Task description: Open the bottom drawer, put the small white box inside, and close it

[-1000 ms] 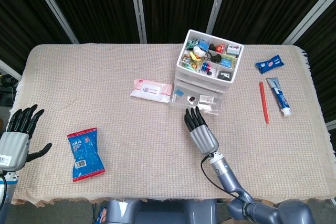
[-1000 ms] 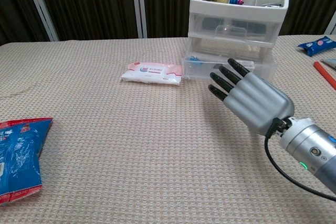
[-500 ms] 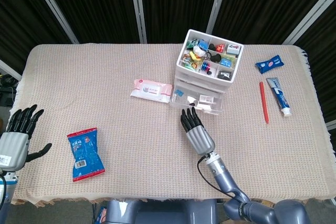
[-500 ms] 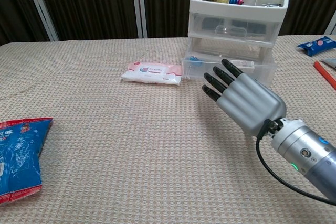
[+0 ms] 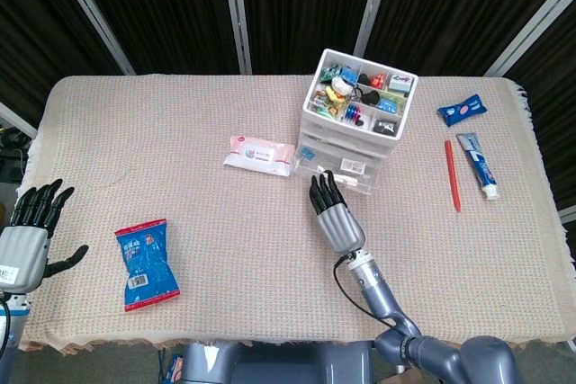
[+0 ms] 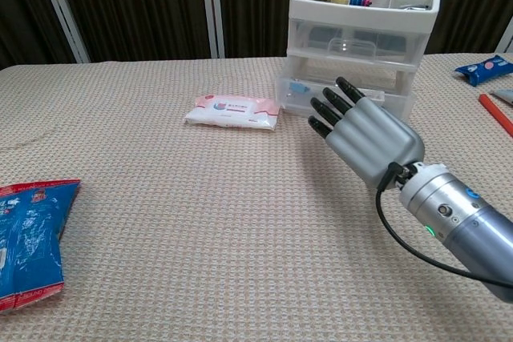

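Right hand (image 5: 333, 211) flat, fingers straight and slightly spread, holding nothing, fingertips at the front of the bottom drawer (image 5: 340, 174) of the drawer unit (image 6: 361, 46). Small white box (image 5: 351, 166) visible inside that drawer. Left hand (image 5: 29, 227) well left of the unit, fingers spread, empty.

Right hand (image 5: 335, 211) stretched forward on a long arm from the near edge, flat and empty with fingers (image 6: 335, 110) straight and slightly apart, tilted onto its side; left hand (image 5: 29, 231) far off to its left, upright, open, fingers spread, thumb out.
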### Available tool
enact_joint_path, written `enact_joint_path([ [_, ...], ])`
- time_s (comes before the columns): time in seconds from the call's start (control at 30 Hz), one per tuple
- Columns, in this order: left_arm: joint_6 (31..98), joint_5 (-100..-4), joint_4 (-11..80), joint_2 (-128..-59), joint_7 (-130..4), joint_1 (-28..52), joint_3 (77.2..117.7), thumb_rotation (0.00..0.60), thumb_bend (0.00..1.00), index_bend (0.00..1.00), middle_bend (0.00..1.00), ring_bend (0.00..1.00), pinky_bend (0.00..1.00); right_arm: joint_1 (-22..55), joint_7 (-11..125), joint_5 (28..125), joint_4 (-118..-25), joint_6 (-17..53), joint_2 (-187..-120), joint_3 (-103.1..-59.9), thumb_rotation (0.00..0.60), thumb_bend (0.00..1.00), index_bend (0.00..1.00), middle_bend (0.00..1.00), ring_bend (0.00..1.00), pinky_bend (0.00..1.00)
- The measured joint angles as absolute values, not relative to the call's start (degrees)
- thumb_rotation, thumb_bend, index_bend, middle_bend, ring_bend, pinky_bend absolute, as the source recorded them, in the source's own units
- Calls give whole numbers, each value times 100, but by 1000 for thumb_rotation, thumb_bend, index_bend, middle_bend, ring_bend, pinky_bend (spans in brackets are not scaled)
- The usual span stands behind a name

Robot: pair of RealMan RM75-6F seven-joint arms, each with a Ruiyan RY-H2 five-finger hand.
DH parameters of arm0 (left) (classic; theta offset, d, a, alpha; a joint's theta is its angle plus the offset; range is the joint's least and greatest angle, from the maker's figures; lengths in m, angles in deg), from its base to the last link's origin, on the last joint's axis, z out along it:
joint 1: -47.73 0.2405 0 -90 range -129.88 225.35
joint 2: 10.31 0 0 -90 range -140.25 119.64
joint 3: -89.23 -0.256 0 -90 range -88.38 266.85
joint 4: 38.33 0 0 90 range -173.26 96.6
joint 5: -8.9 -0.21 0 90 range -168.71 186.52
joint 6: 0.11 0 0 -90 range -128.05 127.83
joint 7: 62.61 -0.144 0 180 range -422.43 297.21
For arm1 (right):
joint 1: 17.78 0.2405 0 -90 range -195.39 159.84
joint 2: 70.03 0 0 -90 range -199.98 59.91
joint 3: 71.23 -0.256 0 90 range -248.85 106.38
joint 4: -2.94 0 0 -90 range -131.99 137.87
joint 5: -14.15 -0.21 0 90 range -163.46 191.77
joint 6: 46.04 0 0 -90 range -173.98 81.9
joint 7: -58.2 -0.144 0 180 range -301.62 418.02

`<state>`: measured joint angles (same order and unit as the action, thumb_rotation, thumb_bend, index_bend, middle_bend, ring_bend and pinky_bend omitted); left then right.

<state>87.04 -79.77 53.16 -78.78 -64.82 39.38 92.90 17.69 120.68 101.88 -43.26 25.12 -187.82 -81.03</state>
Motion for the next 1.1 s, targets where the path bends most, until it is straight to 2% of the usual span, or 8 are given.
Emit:
enact_joint_path([
  [1.1,8668,-7952,5386,-7858,-6467,3939,9283,600,238,78,0,0,0,1909,12018,9452,-3979,2421,-18638,-8520,600,138,112,0,0,0],
])
